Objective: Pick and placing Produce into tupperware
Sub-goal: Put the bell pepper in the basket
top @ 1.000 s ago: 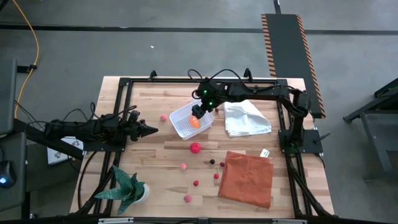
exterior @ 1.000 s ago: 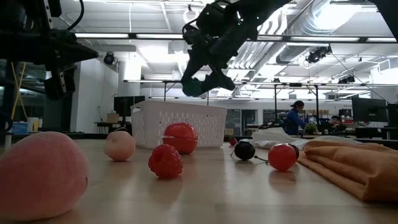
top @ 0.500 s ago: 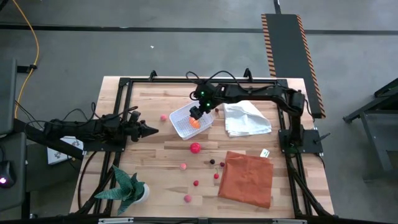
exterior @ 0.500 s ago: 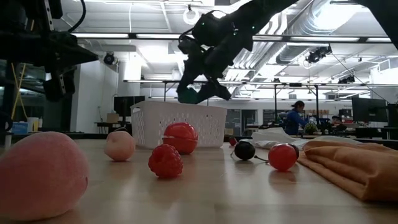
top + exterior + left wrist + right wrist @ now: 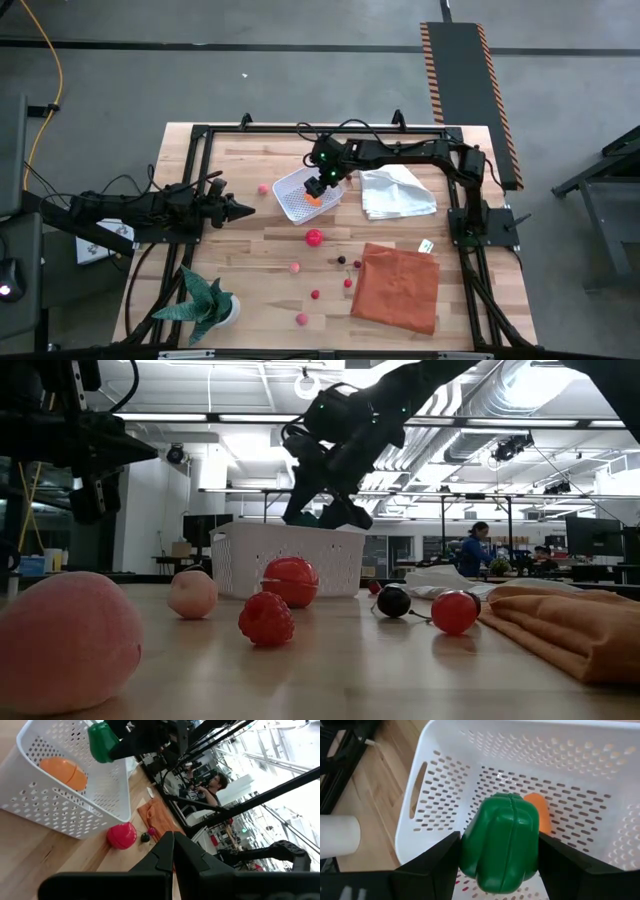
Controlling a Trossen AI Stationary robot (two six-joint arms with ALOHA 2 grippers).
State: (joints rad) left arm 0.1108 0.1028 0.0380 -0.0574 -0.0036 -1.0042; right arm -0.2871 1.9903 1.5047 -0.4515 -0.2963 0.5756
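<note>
My right gripper (image 5: 500,851): clamped on a green pepper (image 5: 501,841), one finger on each side of it; it hangs just above the open top of the white tub (image 5: 600,765); in the high view the gripper (image 5: 322,183) sits over the tub (image 5: 293,203).
What the right wrist view adds: an orange piece (image 5: 540,817) lies on the tub floor, partly behind the pepper; the high view shows only a spot of orange (image 5: 313,198).
What the left wrist view adds: the pepper (image 5: 102,742) seen from the side, above the tub wall (image 5: 75,810), with the orange piece (image 5: 65,772) inside; a red ball (image 5: 121,835) lies on the wood just outside the tub.
What the low view adds: my right arm comes down from above to the tub rim (image 5: 290,555); red and pink pieces lie in front; a person stands far behind.
My left gripper (image 5: 240,210): fingers pressed together, holding nothing; the arm lies stretched level over the table's left side, well apart from the tub.
Right arm pose: reached across from the right edge, wrist bent down.
Writing: none that I can read.
Further out: white cloth (image 5: 397,192); orange cloth (image 5: 397,285); potted plant (image 5: 207,302).
</note>
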